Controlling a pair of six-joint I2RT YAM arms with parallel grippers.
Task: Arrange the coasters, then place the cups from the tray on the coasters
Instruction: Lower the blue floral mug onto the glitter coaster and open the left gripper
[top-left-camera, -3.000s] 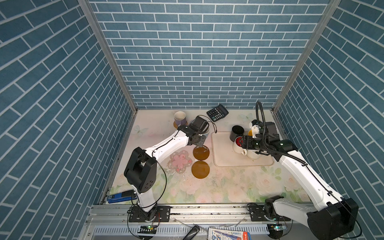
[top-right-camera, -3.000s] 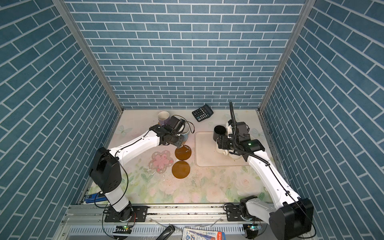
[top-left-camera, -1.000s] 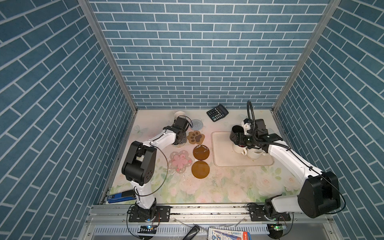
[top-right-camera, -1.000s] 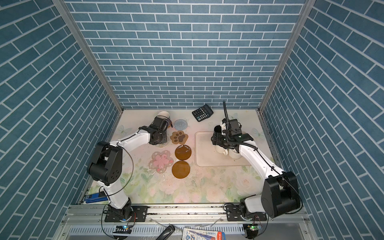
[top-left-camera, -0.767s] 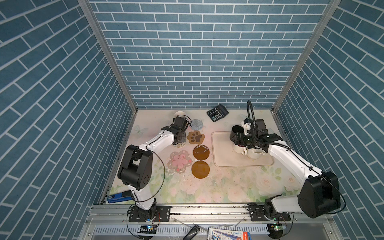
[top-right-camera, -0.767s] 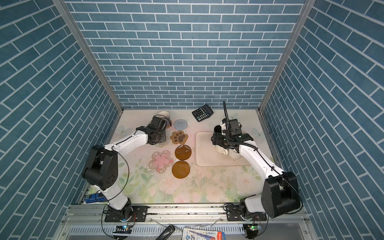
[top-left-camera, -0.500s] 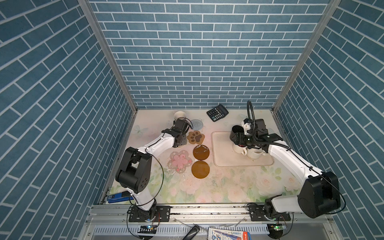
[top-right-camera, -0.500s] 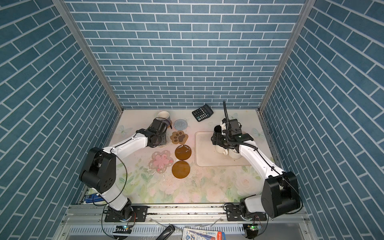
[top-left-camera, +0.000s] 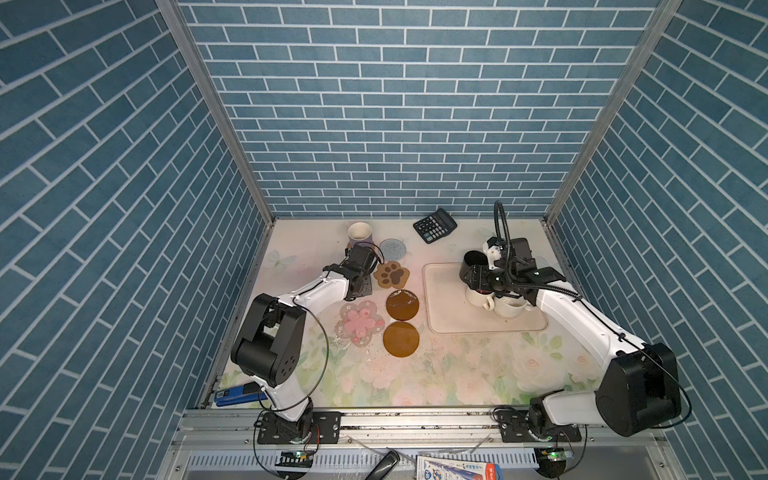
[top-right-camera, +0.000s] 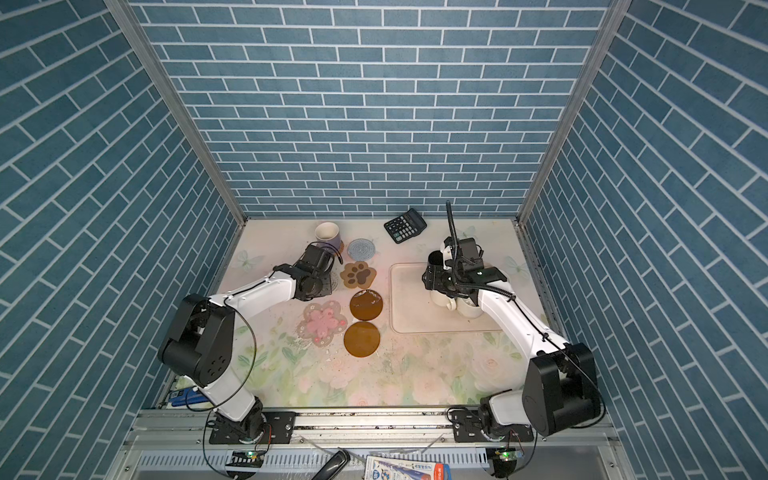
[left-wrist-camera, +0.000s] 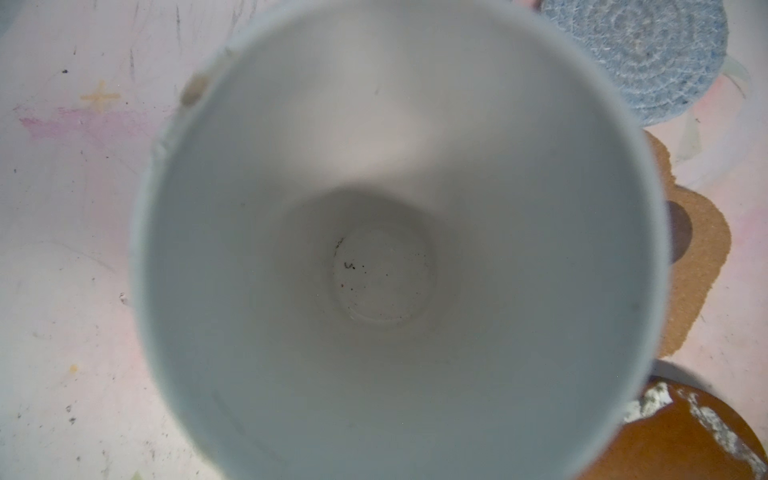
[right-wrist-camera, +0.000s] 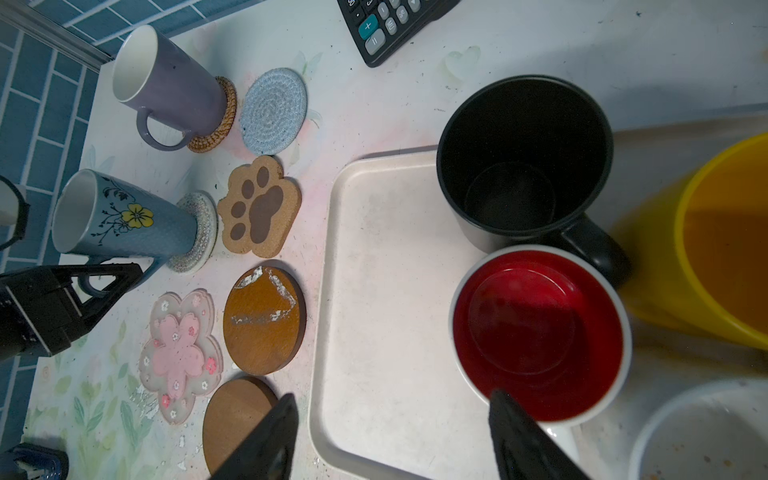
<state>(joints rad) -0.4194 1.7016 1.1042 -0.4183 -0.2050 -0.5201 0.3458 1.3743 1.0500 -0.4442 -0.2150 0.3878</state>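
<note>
The pale blue mug (right-wrist-camera: 120, 220) stands on the lacy coaster (right-wrist-camera: 203, 232), its handle pinched by the left gripper (right-wrist-camera: 124, 284). The lavender mug (right-wrist-camera: 166, 83) sits on the woven coaster (right-wrist-camera: 220, 120). Five coasters (right-wrist-camera: 259, 203) lie bare on the surface (right-wrist-camera: 415, 83). The right gripper (right-wrist-camera: 390, 419), spread, hovers over the red-lined mug (right-wrist-camera: 536, 328) on the tray (right-wrist-camera: 374, 291), beside the black mug (right-wrist-camera: 523, 158).

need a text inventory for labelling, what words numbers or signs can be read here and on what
"+" and "=": on a teal and a grey key of the calculator, in the right wrist view; its other keys are blurred or cut off.
"HB": on the blue-white packet at the near edge, in both top views; the rest of its print is too small to read.
Nothing else legible.
</note>
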